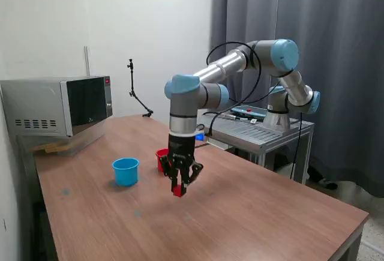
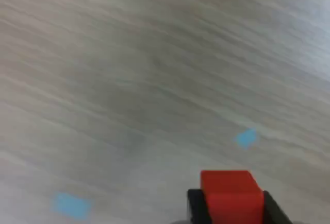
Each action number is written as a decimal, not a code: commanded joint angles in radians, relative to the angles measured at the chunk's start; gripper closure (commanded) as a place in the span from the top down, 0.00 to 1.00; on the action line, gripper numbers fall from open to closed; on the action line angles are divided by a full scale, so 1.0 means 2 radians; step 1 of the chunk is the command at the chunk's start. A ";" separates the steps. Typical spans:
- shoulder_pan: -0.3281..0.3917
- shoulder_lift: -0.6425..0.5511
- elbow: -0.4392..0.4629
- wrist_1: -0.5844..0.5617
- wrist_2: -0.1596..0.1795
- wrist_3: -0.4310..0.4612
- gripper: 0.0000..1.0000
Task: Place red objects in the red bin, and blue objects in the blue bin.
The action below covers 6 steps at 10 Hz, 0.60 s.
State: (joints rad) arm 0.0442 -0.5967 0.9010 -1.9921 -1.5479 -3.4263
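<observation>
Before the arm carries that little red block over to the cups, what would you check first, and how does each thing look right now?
1. Block held: ok. The hand is shut on the red cube, a finger on each side in the wrist view.
2. Block clear of the table: ok, it appears lifted off the wood.
3. Right cup in view: ok. The red bin stands upright just behind the hand, partly hidden by it.
4. Wrong cup out of the way: ok. The blue bin sits apart, toward the exterior view's left.
5. Red bin has room inside: cannot tell, its inside is not visible.
6. Other blocks' whereabouts: cannot tell, none show.
</observation>
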 commanded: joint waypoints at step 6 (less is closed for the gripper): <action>-0.122 -0.173 0.268 -0.015 -0.010 0.057 0.00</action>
State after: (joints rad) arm -0.1670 -0.9155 1.3501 -2.0030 -1.5707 -3.3251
